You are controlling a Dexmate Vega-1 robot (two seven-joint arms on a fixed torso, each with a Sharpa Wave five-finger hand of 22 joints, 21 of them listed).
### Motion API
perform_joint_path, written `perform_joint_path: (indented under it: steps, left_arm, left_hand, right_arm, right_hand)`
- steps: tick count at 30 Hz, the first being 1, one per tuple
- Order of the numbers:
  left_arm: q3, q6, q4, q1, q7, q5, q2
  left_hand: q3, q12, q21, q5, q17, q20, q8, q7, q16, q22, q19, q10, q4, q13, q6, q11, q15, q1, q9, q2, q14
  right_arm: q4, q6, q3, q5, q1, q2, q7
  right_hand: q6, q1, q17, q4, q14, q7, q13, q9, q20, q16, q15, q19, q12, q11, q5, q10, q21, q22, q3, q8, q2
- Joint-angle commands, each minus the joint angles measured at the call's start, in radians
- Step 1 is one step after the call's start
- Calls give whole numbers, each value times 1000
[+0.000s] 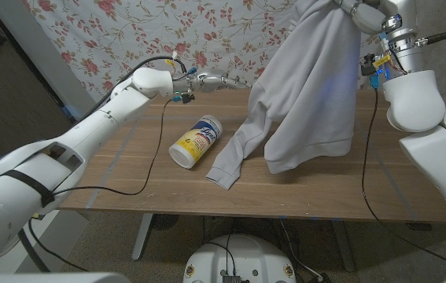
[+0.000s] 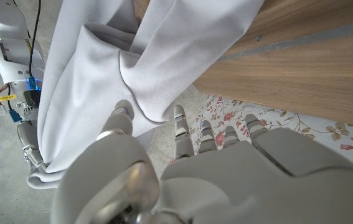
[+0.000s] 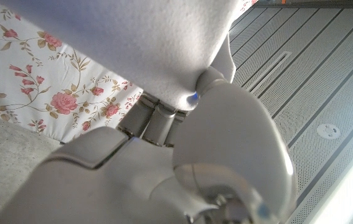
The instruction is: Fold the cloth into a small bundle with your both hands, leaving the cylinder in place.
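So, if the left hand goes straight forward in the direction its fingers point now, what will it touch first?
Probably the cloth. The left hand is open above the table's far edge, fingers pointing toward the fabric hanging from the raised right hand. The left wrist view shows cloth just past the fingertips; depth is uncertain.

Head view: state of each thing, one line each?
grey sweatshirt: lifted by its top, hanging, sleeve and hem trailing on the table.
wipes canister: lying on its side, left of the sweatshirt, untouched.
right hand: raised, grips the sweatshirt's top.
left hand: over the table's far edge, fingers extended, holds nothing.
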Motion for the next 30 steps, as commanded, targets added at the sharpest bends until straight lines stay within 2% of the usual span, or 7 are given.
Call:
perform_joint_path:
  steps: [1,4,9,13,21,25,30]
  left_arm:
    - [42,-1,26,-42,-8,62,-36]
    - [38,19,-14,-20,52,91,-29]
    - [37,22,-37,-8,88,112,-24]
    - [31,16,-40,-2,78,90,-26]
    - [5,24,-14,-7,-80,-80,-44]
    - [-37,-11,-13,14,-140,-190,-55]
    - [-89,-44,-57,58,-149,-276,-49]
  left_hand:
    - [37,15,0,-16,0,3,31,-2,9,0,41,62,3,1,144,-23,1,115,5,43,39]
    - [56,28,12,-16,-2,0,68,-2,9,-3,115,146,-3,-1,324,-75,-31,217,6,67,84]
    - [81,36,23,-6,-5,-7,117,5,13,-5,205,262,-9,-3,539,-107,-73,378,16,85,170]
    - [81,30,23,-9,-5,-9,123,43,9,-4,218,279,-1,-2,533,-112,-80,415,44,98,183]
    - [113,-3,18,14,20,-8,182,136,13,15,188,216,95,48,285,-29,-61,428,266,188,158]
    - [156,-3,25,63,34,-19,243,137,19,21,183,206,134,67,234,-23,-69,411,364,174,155]
    - [165,4,36,126,33,-47,322,103,24,24,191,222,139,81,241,-53,-108,390,447,149,177]
  right_arm:
    - [20,36,16,-1,-6,19,14]
    - [30,45,20,1,-8,26,13]
    - [36,57,32,5,-18,31,16]
    - [39,56,44,10,-26,35,18]
    - [48,53,78,24,-45,44,22]
    - [59,52,92,46,-52,46,33]
    - [74,48,103,69,-60,46,42]
  right_hand:
    - [11,50,5,-1,40,2,171,2,-99,-5,-42,-4,110,-33,3,38,14,-5,-3,-4,41]
    - [10,50,8,0,42,3,170,3,-100,-6,-42,-7,108,-29,3,40,21,-9,-4,-6,41]
    - [12,51,10,0,44,3,172,3,-100,-11,-43,-11,107,-32,3,41,31,-16,-6,-7,41]
    - [12,52,13,1,46,2,174,4,-101,-14,-43,-14,106,-32,3,41,38,-22,-7,-9,41]
    - [13,53,17,2,49,4,173,6,-101,-19,-42,-18,103,-34,3,43,51,-34,-9,-12,41]
    - [14,53,18,2,50,2,177,7,-101,-22,-42,-21,103,-32,3,41,57,-39,-10,-13,41]
    - [15,55,20,2,49,3,177,8,-101,-29,-42,-24,100,-31,4,43,67,-49,-11,-15,41]
